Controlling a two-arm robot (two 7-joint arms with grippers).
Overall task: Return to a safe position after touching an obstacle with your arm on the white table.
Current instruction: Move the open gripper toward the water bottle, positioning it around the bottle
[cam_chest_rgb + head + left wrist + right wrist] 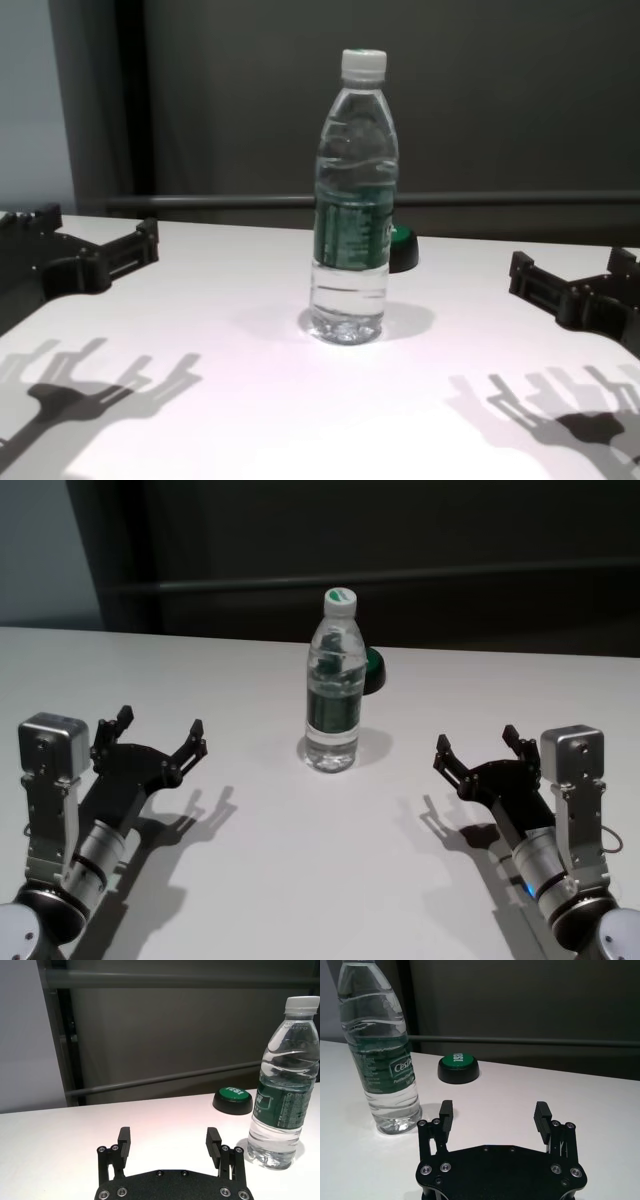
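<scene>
Left side: the left tool (160,723) hangs just above the bench (260,880), low and near the robot's own edge. Its fingers (123,1141) are spread wide with nothing between them. It throws a forked shadow on the white surface beneath it. It points toward the far wall, and the bottle stands well apart from it, off to its right and a little farther out.

Centre: the bottle (333,685) stands upright on the bench, roughly midway between the two arms. Clear plastic, white cap, dark green label band around the middle, water reaching close to the neck. Nothing touches it. Just behind it, and a shade to the right, sits a low black round button with a green top (232,1099); in the head view the bottle covers most of it. The two look close together, though whether they touch cannot be told.

Right side: the right tool (478,748) mirrors the left one, low over the bench near the robot's edge. Its fingers (542,1116) are spread apart and hold nothing. The bottle is well clear of it, off to its left and farther out. Its shadow lies on the bench beside it.
</scene>
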